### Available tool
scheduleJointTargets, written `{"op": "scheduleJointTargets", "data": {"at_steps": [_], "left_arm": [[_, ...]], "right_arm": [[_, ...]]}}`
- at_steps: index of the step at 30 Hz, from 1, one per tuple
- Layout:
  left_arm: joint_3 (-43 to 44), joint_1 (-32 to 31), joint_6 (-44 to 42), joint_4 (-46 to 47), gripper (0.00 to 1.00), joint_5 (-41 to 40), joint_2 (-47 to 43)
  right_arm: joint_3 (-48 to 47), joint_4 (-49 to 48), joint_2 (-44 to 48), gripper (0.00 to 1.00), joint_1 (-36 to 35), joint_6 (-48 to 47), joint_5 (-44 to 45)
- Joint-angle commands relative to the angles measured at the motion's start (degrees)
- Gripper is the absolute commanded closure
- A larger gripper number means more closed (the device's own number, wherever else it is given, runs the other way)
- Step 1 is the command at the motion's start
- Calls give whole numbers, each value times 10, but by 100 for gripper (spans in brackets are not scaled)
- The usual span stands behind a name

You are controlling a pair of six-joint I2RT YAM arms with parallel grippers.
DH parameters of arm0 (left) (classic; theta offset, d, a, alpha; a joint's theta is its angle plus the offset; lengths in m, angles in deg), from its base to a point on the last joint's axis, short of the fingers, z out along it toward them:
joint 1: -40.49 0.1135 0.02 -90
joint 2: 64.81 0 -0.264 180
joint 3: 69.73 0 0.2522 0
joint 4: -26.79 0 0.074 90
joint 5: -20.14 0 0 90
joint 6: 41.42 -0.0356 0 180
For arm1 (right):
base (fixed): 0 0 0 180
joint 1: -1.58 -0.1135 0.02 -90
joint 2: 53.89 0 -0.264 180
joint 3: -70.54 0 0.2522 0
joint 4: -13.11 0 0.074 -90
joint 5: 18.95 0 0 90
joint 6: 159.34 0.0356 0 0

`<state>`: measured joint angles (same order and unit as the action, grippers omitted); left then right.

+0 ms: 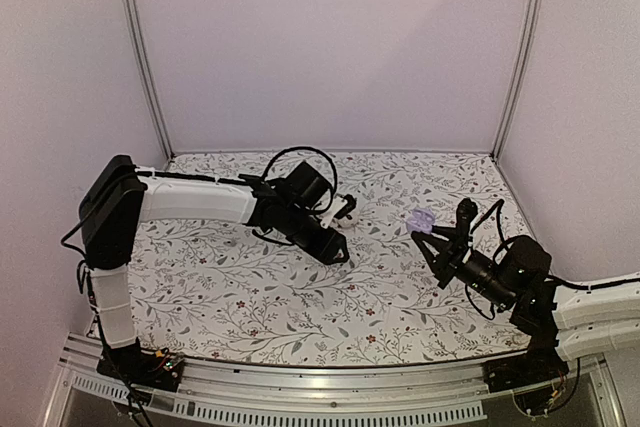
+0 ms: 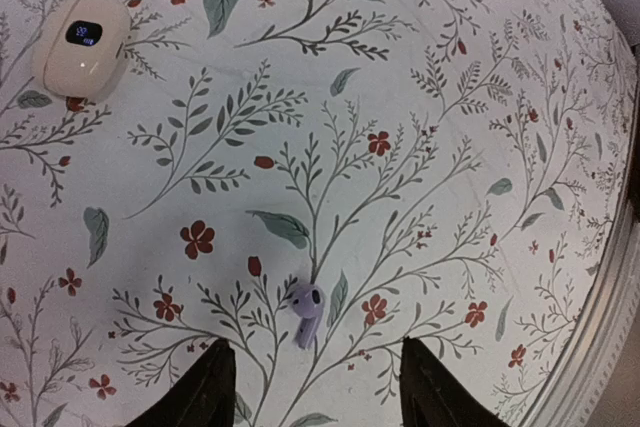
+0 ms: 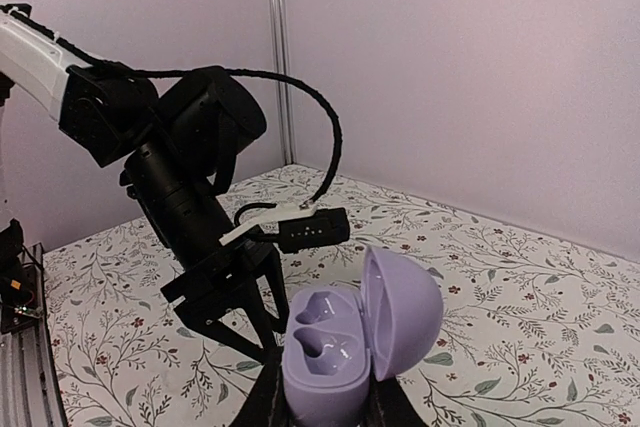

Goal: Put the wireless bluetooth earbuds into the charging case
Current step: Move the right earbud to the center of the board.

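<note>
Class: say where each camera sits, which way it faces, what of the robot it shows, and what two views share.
Top external: high behind, looking down on the table; left arm and right arm show.
Left wrist: facing down at the purple earbud; own fingertips.
Right wrist: low, facing the left arm; own fingers grip the purple case.
Shared: purple case, top and right wrist.

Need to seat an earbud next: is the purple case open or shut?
Open. The right wrist view shows the purple case with its lid swung up and both moulded sockets exposed, empty.
</note>
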<state>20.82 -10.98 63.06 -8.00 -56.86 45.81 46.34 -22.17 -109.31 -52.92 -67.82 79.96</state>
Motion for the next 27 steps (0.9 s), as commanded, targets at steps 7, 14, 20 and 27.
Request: {"op": "scheduleJointTargets", "data": {"at_steps": [7,14,20,27], "left_arm": [[133,-12,-54,-156,59,-12,107],[209,-27,-66,-200,66,-14,164],[237,-32,-69,-225,69,-27,186],[258,-45,-80,-253,78,-68,211]], "right_arm": [[18,41,63,100,9,9,24],[19,46,68,100,10,9,24],[19,46,71,100,10,6,27],[20,44,67,100,10,6,27]]}}
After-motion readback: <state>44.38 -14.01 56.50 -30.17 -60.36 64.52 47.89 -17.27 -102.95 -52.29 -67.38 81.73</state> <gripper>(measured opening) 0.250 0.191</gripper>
